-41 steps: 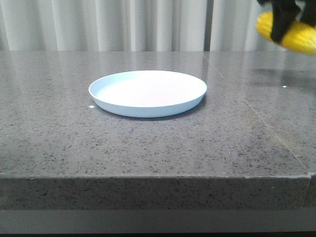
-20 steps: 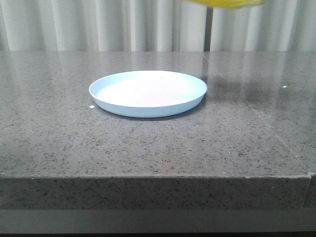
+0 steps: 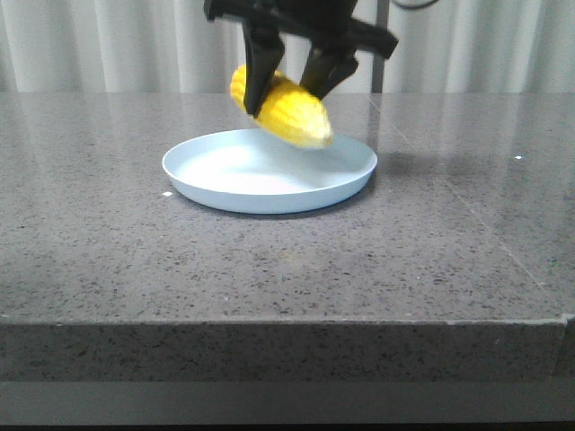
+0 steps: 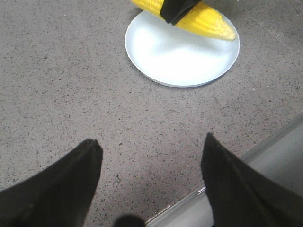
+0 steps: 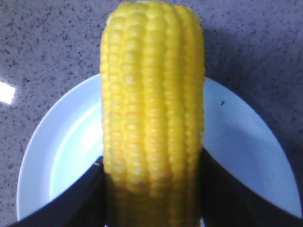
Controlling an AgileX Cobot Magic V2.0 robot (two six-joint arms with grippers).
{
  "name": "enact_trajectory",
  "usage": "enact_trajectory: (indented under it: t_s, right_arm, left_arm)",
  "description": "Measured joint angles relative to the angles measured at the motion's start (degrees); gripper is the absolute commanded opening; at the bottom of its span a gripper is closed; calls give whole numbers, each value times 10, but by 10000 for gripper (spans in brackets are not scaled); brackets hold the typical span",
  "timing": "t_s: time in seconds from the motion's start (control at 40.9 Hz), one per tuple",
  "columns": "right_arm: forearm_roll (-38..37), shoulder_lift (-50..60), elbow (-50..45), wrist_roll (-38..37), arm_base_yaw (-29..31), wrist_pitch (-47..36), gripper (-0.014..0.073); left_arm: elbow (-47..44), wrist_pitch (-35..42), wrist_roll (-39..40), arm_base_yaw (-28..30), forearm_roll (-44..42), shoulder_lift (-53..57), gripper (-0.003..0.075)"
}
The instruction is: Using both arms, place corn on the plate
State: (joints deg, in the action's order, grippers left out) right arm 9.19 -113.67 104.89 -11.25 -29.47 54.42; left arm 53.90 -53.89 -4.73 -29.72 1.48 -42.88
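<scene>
The right tool [image 3: 292,85] grips the tilted corn [image 3: 286,109] above the plate [image 3: 216,171].

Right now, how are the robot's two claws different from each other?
The right tool is shut on the corn, holding it in the air over the pale blue plate; the left tool is open and holds nothing. The right one is over the plate, while the left one is off to the side over the bare speckled stone table. Both have dark fingers.

The right end effector [image 3: 289,94] has carried the corn [image 3: 286,109] leftward and down, over the plate [image 3: 216,184].
</scene>
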Motion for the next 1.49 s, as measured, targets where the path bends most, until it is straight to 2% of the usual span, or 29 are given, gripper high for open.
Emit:
enact_trajectory:
  t_s: [0.073,0.171,0.44,0.635,0.904,1.099,1.49]
  right_arm:
    - [0,-6,0,-1,0,-2,596]
    - [1,-6,0,-1,0,-6,659]
    - [-18,13,0,11,0,3,655]
    - [-27,100,-15,57,0,35,655]
    - [-34,302,-152,106,-6,35,655]
    - [-64,443,-258,107,-6,39,655]
    - [-67,697,-444,112,-6,50,655]
  left_arm:
    - [0,0,0,0,0,0,439]
    - [0,0,0,0,0,0,439]
    - [0,0,0,0,0,0,439]
    - [0,1,0,0,0,0,439]
    - [0,1,0,0,0,0,439]
    - [0,1,0,0,0,0,439]
    - [0,1,0,0,0,0,439]
